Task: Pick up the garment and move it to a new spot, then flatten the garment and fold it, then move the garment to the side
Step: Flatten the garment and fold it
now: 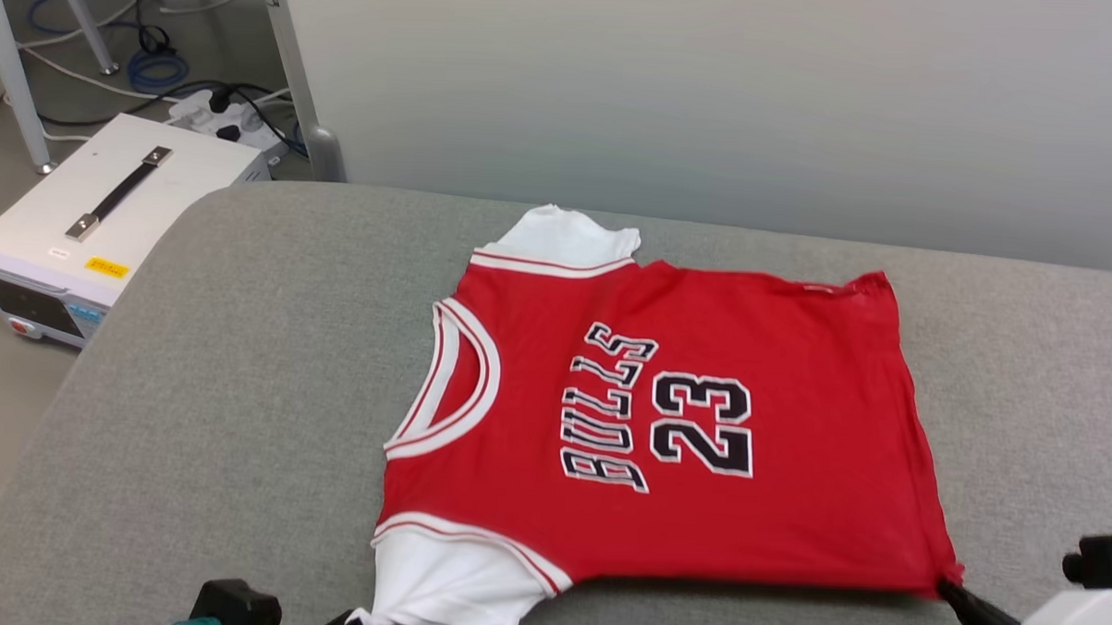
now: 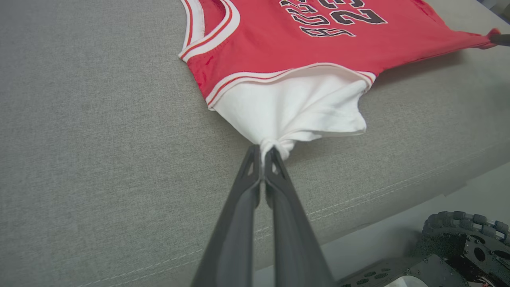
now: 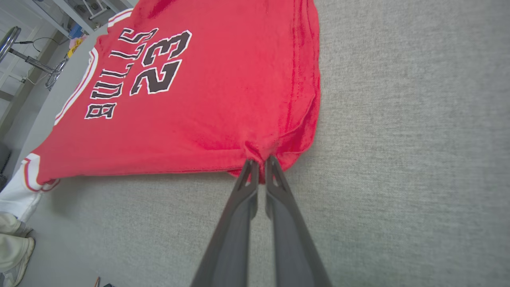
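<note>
The garment (image 1: 700, 429), a red jersey with white sleeves and black "BULLS 23" lettering, lies spread on the grey padded table (image 1: 238, 412), collar to the left, hem to the right. My left gripper (image 2: 263, 151) is shut on the tip of the near white sleeve (image 2: 295, 107), which bunches at the fingertips. My right gripper (image 3: 261, 161) is shut on the near hem corner of the garment (image 3: 223, 95), and the red cloth puckers there. In the head view the right gripper (image 1: 949, 587) pinches that corner at the lower right. The near edge of the garment is lifted slightly off the table.
A white box with a black handle (image 1: 106, 214) stands on the floor to the left, with cables (image 1: 158, 67) and table legs behind it. The grey wall (image 1: 711, 96) runs behind the table. The table's front edge and the robot's wheeled base (image 2: 458, 247) show in the left wrist view.
</note>
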Controlling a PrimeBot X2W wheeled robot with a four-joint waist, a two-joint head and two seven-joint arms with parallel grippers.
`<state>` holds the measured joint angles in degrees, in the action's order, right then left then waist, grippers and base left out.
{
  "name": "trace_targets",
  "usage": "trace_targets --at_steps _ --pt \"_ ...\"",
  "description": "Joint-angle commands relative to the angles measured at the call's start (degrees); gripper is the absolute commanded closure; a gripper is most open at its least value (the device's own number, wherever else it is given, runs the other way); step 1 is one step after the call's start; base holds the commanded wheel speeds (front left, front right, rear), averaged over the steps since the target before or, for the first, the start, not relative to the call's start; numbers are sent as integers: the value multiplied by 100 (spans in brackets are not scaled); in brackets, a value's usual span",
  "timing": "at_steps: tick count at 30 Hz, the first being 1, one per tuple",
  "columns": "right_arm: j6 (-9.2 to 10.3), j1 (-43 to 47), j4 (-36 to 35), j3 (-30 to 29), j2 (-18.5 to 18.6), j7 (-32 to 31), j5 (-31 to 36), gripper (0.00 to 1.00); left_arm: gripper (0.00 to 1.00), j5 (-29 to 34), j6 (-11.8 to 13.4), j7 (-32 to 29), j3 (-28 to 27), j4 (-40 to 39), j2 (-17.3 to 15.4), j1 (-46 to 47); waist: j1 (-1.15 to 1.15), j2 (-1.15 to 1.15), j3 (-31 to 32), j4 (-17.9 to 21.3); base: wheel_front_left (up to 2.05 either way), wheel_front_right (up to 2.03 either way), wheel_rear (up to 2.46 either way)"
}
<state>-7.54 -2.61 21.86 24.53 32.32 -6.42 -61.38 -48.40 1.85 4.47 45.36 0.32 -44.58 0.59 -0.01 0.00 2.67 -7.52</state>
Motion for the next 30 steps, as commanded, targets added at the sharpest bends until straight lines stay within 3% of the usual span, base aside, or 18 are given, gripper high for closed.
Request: trace_targets --at_steps 1,6,14,25,30 --pt "5 225 -113 -67 87 -107 -45 100 100 -29 67 -32 -9 -114 -136 -149 1 0 87 -27 0 0 0" --pt "5 811 -654 -359 215 -508 -41 100 100 -78 132 -96 -23 -536 -399 -337 1 0 72 -32 0 0 0" --pt "5 999 -1407 -1105 54 -989 399 100 100 58 237 110 -274 -856 -352 44 1 0 -232 13 0 0 0" --pt "5 -53 -1927 -2024 -548 -2061 1284 100 100 291 -102 -188 -512 -444 4 1640 1 0 -1080 167 0 0 0" --pt "5 -576 -1879 -2096 -731 -2422 1577 100 100 316 -226 -311 -577 -31 113 2161 1 0 -1485 243 0 0 0"
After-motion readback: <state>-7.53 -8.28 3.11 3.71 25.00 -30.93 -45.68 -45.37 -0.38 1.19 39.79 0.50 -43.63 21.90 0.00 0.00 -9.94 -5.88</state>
